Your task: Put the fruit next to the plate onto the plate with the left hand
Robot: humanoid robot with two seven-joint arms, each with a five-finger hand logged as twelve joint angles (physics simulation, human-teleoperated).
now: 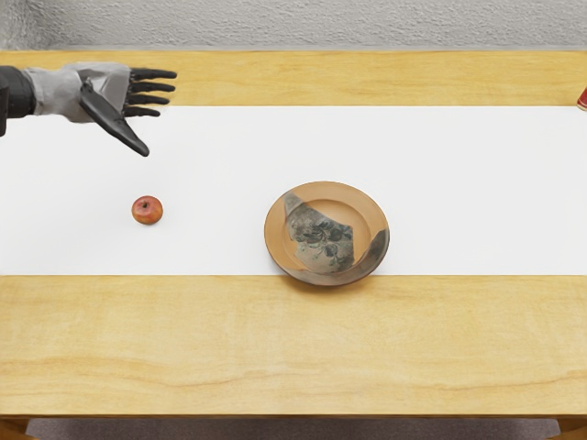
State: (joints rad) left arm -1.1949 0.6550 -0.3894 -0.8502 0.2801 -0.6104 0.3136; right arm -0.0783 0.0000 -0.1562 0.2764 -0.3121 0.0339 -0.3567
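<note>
A small red apple (147,210) lies on the white runner, left of the plate. The brown plate (371,219), with a dark flower pattern in its well, sits at the middle of the table with nothing on it. My left hand (138,101) hovers at the upper left, above and behind the apple, well apart from it. Its black fingers are spread and the thumb points down toward the runner; it holds nothing. The right arm does not show.
A white runner (459,183) crosses the wooden table (293,339) from side to side. A red object (582,96) peeks in at the right edge, far from the plate.
</note>
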